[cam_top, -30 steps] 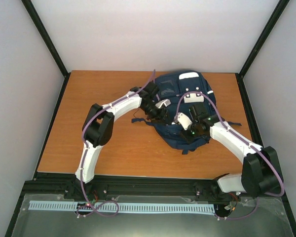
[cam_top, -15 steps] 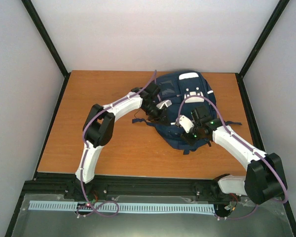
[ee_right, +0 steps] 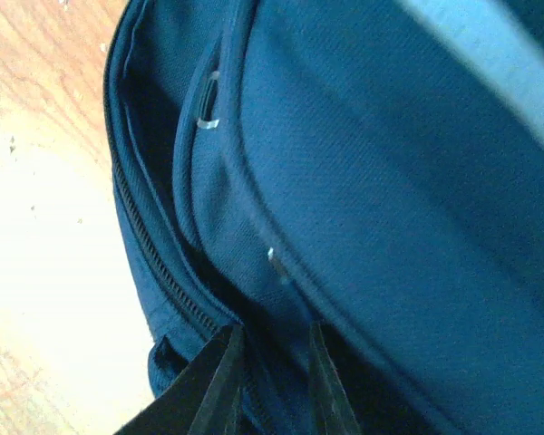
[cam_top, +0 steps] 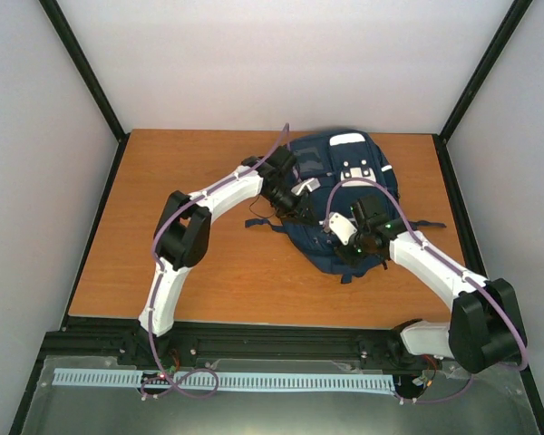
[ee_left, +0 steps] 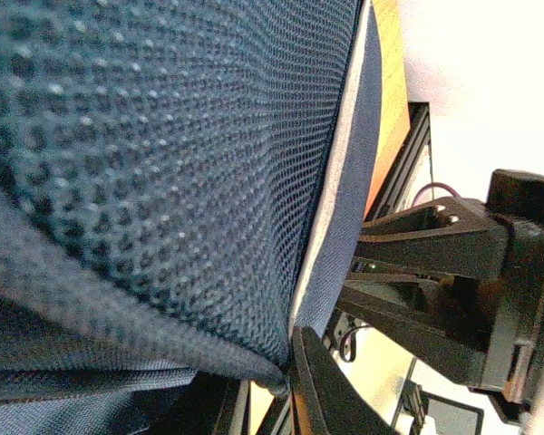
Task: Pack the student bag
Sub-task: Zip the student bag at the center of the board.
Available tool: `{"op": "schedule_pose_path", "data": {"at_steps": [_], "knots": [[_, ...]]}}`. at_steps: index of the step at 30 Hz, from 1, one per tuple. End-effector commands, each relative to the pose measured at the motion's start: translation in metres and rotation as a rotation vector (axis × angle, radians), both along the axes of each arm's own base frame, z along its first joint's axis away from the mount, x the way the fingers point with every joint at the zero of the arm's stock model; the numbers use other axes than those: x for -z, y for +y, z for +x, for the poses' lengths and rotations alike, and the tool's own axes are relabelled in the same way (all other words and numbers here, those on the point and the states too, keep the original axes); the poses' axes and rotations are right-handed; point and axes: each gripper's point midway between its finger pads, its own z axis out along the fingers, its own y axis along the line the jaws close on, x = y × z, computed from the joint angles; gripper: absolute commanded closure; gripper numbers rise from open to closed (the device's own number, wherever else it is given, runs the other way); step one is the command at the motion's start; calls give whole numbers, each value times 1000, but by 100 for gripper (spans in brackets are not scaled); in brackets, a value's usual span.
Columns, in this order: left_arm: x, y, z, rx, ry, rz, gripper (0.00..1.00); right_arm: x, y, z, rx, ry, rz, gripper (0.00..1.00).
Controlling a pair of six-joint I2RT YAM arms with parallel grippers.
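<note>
The student bag [cam_top: 344, 177], navy with a white patch and buckles, lies on the wooden table [cam_top: 163, 245] at the back centre-right. My left gripper [cam_top: 301, 201] is at the bag's left side. In the left wrist view it [ee_left: 290, 362] is shut on the edge of the bag's [ee_left: 163, 163] mesh panel with pale trim. My right gripper [cam_top: 352, 249] sits at the bag's near end. In the right wrist view its [ee_right: 272, 349] dark fingers are part open over the bag's [ee_right: 390, 181] fabric next to a zipper [ee_right: 154, 263].
Black frame posts and pale walls close in the table on three sides. Loose dark straps [cam_top: 258, 222] trail from the bag's left edge and another [cam_top: 426, 225] from its right. The right arm's black links [ee_left: 453, 272] show in the left wrist view.
My left gripper has shut on the bag's edge and drawn it slightly up and to the right. The right gripper has shifted a little along the bag's near end.
</note>
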Motion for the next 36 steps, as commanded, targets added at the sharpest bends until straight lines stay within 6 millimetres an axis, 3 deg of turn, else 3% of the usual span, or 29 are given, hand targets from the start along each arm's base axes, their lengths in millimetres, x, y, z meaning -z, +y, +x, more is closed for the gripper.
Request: {"op": "schedule_pose_path", "data": {"at_steps": [1,8,18,22,27,31,36], "knots": [[-32,-18,-4,68,-38,-126,99,-25,4,22,0,-88,-6,80],[-31,-19,-3,73,-40,-128,99,-37,6,21,22,-73,26,78],[-41,-23,-6,96,-26,-178,99,-10,7,16,21,-31,25,73],[-47,-23,-9,110,-27,-200,99,-8,4,33,91,-83,27,80],[-47,-22,-11,116,-28,-202,99,-7,0,50,138,-132,3,80],[-46,-21,-10,116,-34,-193,99,-7,4,46,110,-114,13,97],[-37,-16,-8,108,-53,-150,99,-13,-3,26,37,-59,-22,97]]}}
